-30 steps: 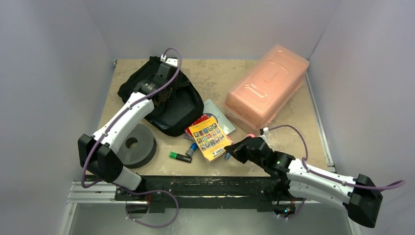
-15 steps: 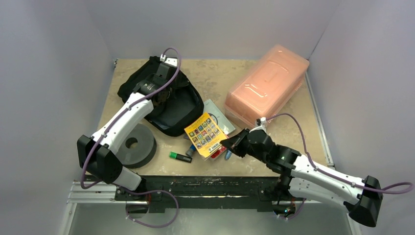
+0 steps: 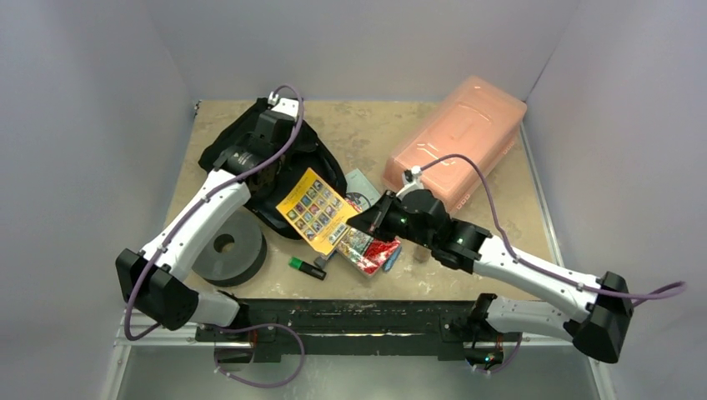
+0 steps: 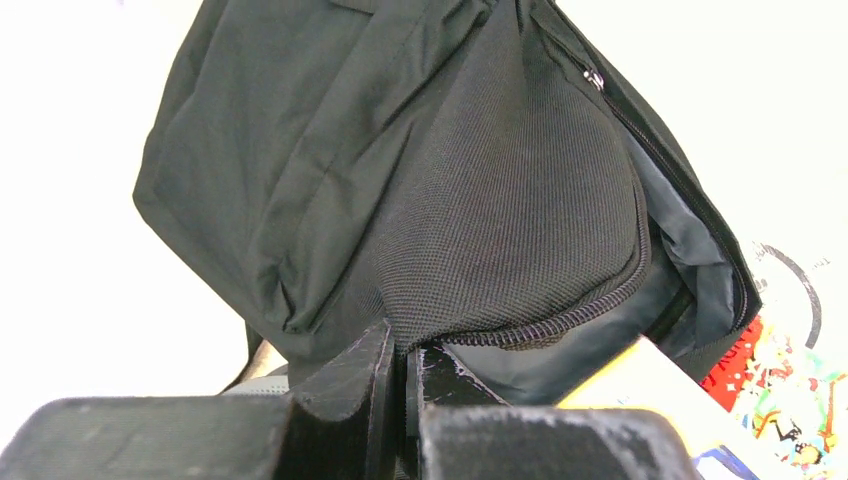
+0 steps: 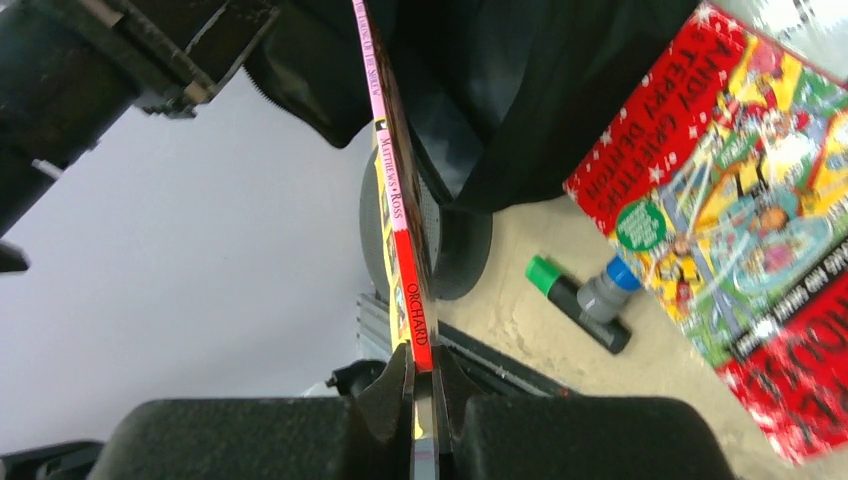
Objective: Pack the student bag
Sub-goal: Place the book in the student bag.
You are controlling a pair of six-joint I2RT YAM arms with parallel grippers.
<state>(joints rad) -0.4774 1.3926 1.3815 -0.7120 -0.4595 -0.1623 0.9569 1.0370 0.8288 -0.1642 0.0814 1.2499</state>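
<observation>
You are at the loading step: your left gripper (image 4: 404, 350) pinches open the soft black fabric backpack (image 3: 223, 147) at the far left of the table (image 3: 367, 137), while your right gripper (image 5: 422, 380) clamps the thin yellow paperback book (image 3: 312, 209), which next needs tilting edge-first into that gap.

A translucent pink plastic box (image 3: 457, 143) lies diagonally at the far right of the tan table (image 3: 367, 125). A dark grey foam ring (image 3: 225, 247) sits near the left edge. Between them are a green-capped marker (image 3: 307, 267) and a red book (image 3: 371, 247) lying flat, and a yellow book (image 3: 315, 208) tilted up off the surface.
</observation>
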